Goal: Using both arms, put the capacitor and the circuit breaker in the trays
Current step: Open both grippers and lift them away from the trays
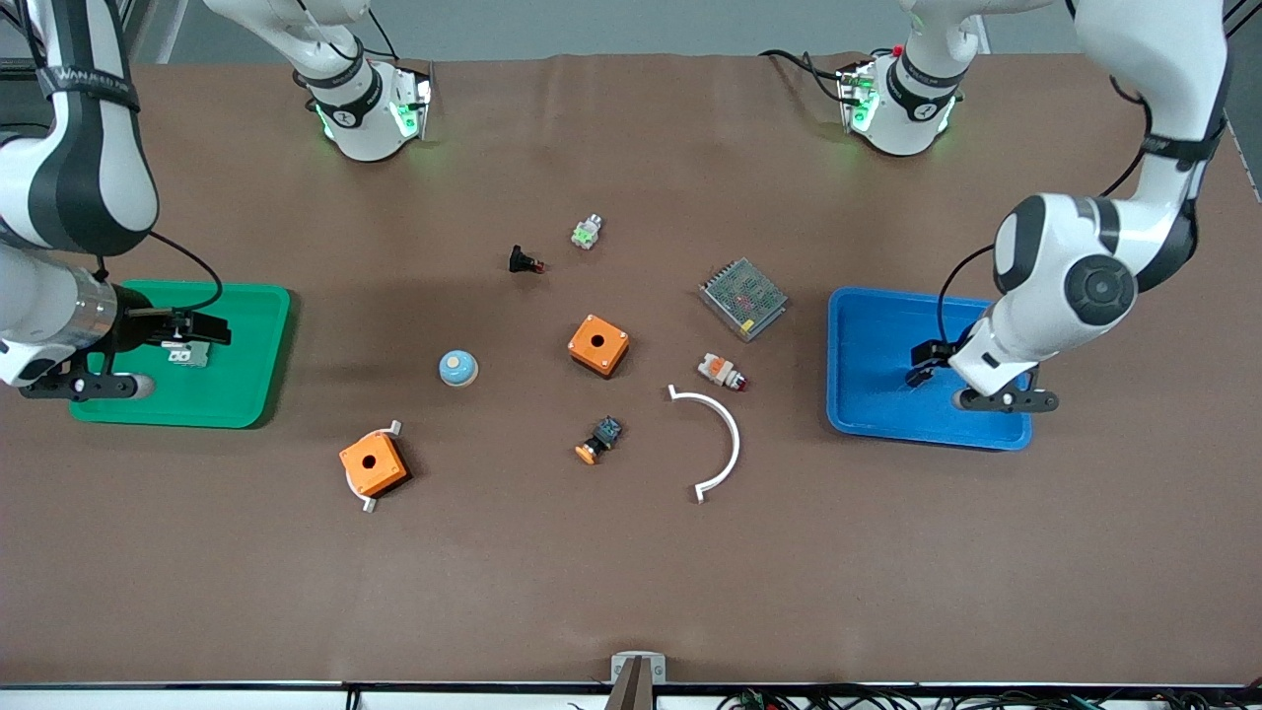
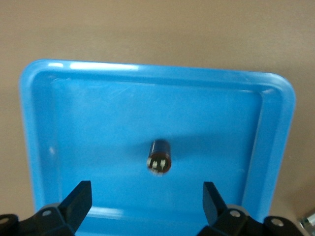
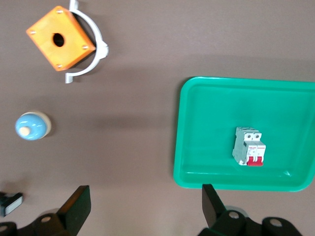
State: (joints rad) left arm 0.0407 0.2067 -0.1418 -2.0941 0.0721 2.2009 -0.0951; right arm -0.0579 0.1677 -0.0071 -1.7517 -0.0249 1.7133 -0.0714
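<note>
The capacitor point(image 2: 159, 157) lies on its side on the floor of the blue tray point(image 2: 147, 73), at the left arm's end of the table, directly under the left gripper point(image 2: 147, 204), whose 2 fingers stand wide apart and hold nothing. The circuit breaker point(image 3: 249, 146) lies flat in the green tray point(image 3: 206, 93) at the right arm's end, red levers at 1 end, under the right gripper point(image 3: 145, 206), likewise spread wide and empty. Both parts look placed, so each arm probably only needs to lift clear, though the front view barely shows the capacitor.

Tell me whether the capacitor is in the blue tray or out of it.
In. The capacitor lies on the blue tray floor, apart from the open left gripper above it.
</note>
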